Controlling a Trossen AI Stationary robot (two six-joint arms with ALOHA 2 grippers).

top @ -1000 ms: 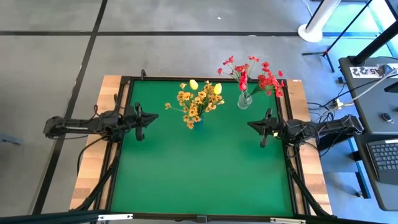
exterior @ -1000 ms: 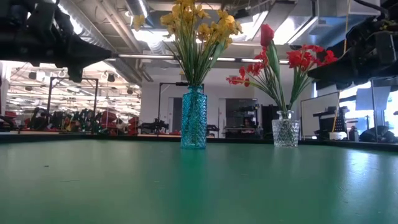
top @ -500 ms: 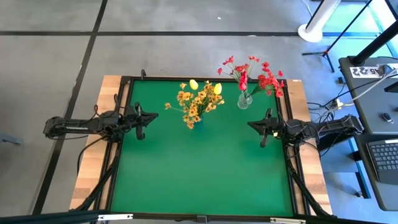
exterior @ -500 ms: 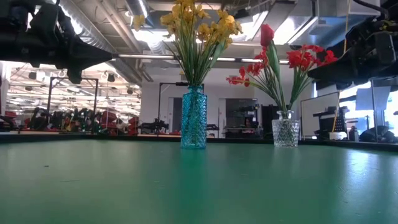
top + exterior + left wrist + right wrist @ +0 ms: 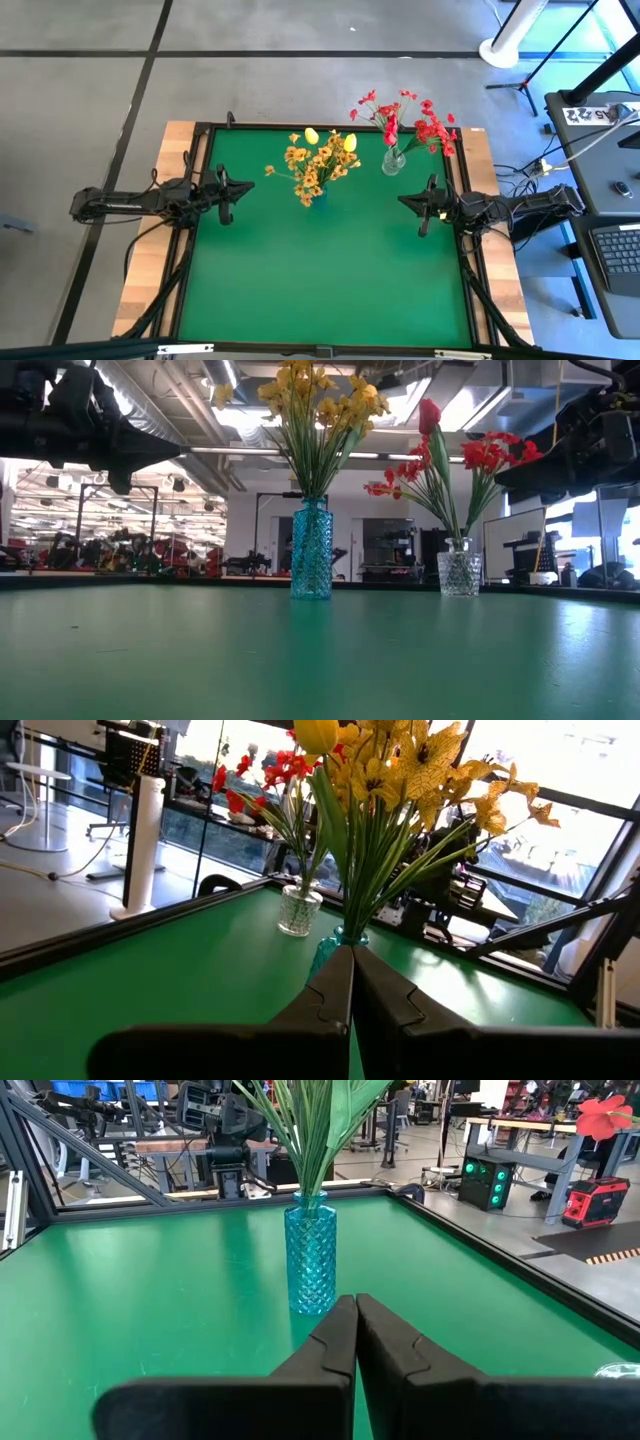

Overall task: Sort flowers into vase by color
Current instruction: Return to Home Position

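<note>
The yellow tulips and yellow-orange blossom clusters (image 5: pixel 320 160) stand with their stems in a blue glass vase (image 5: pixel 311 550) near the table's far edge. The red tulip and red sprays (image 5: pixel 405 125) stand in a clear glass vase (image 5: pixel 459 573) to its right. My left gripper (image 5: pixel 226 195) hovers at the table's left edge, shut and empty, left of the blue vase (image 5: pixel 325 952). My right gripper (image 5: pixel 424 207) hovers at the right edge, shut and empty, near the clear vase; its wrist view shows the blue vase (image 5: pixel 310 1260).
The green table top (image 5: pixel 320 270) lies bare between the arms and toward the near edge. A black frame (image 5: pixel 200 130) runs round it, with wooden borders (image 5: pixel 150 270) outside. A desk with a laptop (image 5: pixel 620 250) stands to the right.
</note>
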